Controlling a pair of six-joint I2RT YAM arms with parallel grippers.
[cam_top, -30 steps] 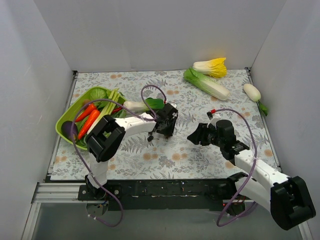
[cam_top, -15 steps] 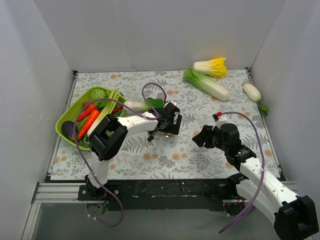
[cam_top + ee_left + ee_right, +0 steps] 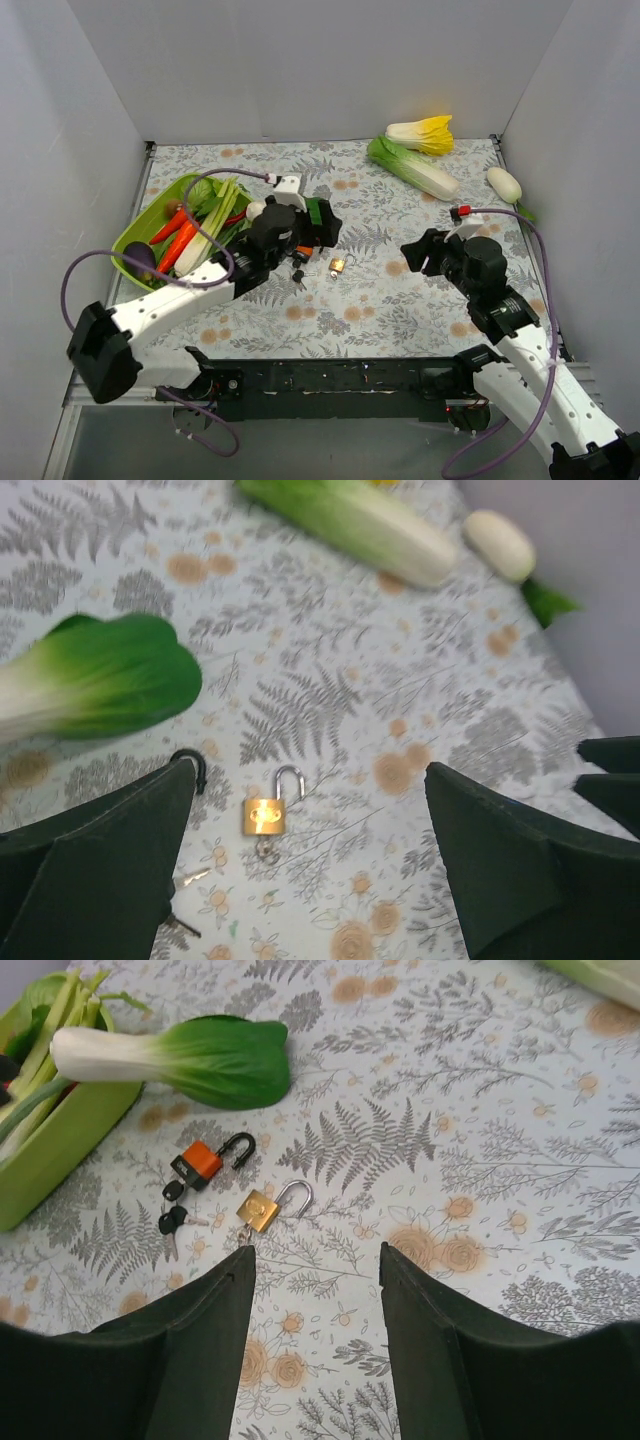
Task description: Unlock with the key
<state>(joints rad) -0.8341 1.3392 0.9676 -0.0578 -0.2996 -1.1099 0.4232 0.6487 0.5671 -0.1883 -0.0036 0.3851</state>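
You will find no text, label, brand, number or sign that can be read in any view. The brass padlock (image 3: 265, 816) shows only a bright glare on its face, too blurred to tell any marking. The orange padlock (image 3: 200, 1163) is too small for you to make out lettering.
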